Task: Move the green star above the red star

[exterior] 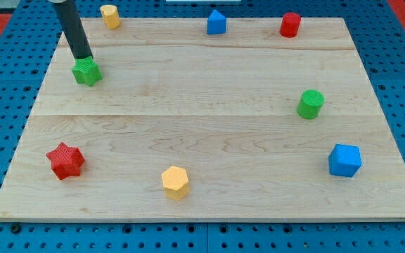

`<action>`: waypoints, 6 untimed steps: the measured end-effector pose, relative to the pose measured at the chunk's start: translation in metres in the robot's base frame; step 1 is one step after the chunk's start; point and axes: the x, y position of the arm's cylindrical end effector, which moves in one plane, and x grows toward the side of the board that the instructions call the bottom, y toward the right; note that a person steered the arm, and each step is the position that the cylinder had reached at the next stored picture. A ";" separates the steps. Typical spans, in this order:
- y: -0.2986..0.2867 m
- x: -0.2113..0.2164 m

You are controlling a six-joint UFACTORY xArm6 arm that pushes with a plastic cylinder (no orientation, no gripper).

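Green star point(86, 72) touched from behind by my tip point(84, 59), gripperless; still far above red star point(65, 161) in the view, needs a long push toward the view's bottom, slightly left.

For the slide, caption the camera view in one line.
My tip touches the green star from the view's top, with the red star directly toward the view's bottom on the wooden board.

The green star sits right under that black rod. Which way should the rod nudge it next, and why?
Probably a push toward the view's bottom. My tip touches the green star on its top side, and the red star lies far below, slightly left, so the star must close that gap.
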 end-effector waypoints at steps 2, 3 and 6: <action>0.096 -0.042; 0.034 -0.020; -0.028 0.013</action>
